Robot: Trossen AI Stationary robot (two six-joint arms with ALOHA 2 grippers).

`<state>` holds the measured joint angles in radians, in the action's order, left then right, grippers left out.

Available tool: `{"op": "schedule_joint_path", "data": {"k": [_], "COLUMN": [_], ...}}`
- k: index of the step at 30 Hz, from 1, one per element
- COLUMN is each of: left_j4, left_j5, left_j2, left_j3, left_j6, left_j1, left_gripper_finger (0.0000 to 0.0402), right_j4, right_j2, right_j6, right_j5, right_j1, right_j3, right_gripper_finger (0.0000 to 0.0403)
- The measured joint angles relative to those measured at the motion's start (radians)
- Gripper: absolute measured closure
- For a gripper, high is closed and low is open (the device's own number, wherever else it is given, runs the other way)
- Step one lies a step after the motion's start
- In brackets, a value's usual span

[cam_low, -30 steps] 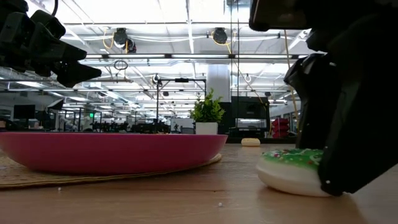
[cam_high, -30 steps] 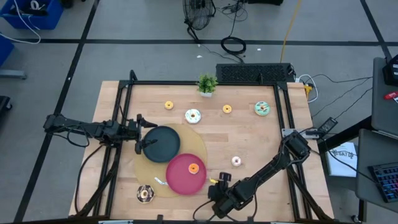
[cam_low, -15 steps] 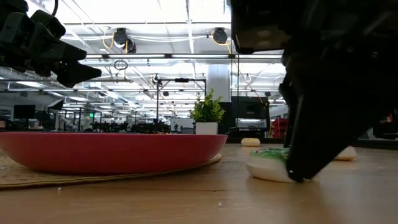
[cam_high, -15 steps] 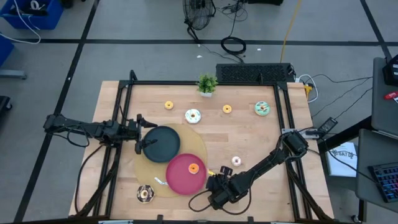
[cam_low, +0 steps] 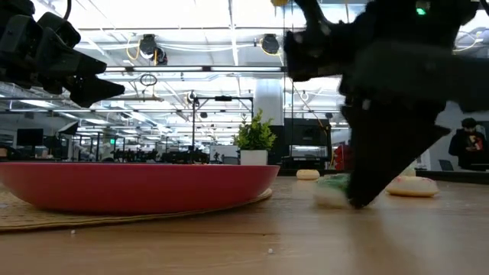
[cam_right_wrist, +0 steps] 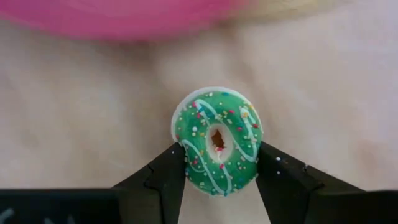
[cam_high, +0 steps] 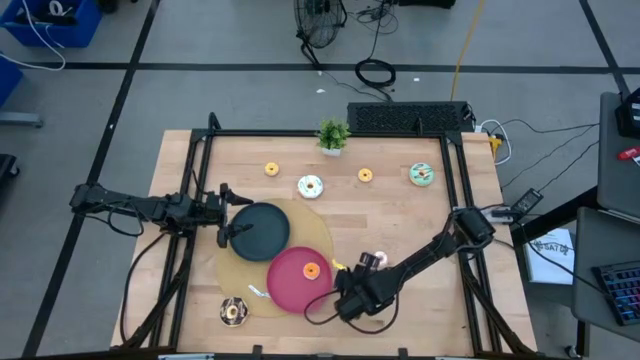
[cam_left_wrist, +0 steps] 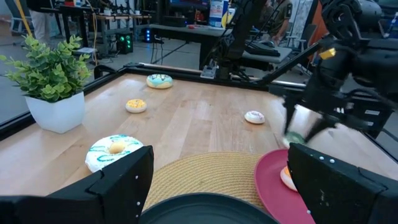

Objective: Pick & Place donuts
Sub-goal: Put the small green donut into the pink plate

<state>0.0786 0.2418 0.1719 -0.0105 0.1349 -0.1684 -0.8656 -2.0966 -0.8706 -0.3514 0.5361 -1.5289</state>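
My right gripper (cam_right_wrist: 217,163) is shut on a green-iced donut (cam_right_wrist: 217,142) with white stripes and sprinkles. It hangs low over the wood, just right of the pink plate (cam_high: 290,285); the low view shows the same green donut (cam_low: 331,188). An orange donut (cam_high: 311,270) lies on that plate. My left gripper (cam_high: 228,215) waits open and level at the dark plate (cam_high: 262,232), touching nothing. A pink-white donut (cam_high: 379,259) lies flat on the wood nearby. My right gripper pinches the green donut by two opposite sides of its rim (cam_right_wrist: 180,155) between its two fingers (cam_right_wrist: 283,180). The fingers come steeply from above. The icing faces up toward the wrist. Whether the donut's underside is clear of the wood cannot be told.
Both plates sit on a round woven mat (cam_high: 322,238). Along the far side lie a yellow donut (cam_high: 271,169), a white-mint donut (cam_high: 311,186), an orange donut (cam_high: 365,175) and a mint donut (cam_high: 421,175), beside a potted plant (cam_high: 333,135). A chocolate donut (cam_high: 233,311) lies near the front left.
My right gripper has carried the green donut away from the table's near edge, toward the pink plate's right rim, and has tipped steeper downward. It has stayed shut on the donut.
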Motion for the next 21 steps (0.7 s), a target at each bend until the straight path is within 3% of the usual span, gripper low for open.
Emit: {"op": "schedule_joint_path", "data": {"k": [13, 21], "left_j4": [0.001, 0.001], "left_j5": [0.0, 0.0], "left_j2": [0.0, 0.0], "left_j3": [0.0, 0.0], "left_j6": [0.0, 0.0], "left_j1": [0.0, 0.0], "left_gripper_finger": [0.0036, 0.0036], "right_j4": [-0.094, -0.1], "right_j2": [0.062, 0.061], "right_j6": [0.047, 0.096], "right_j5": [-0.127, -0.147], "right_j1": [-0.033, -0.071], "right_j3": [-0.001, -0.001], "right_gripper_finger": [0.0236, 0.0236]}}
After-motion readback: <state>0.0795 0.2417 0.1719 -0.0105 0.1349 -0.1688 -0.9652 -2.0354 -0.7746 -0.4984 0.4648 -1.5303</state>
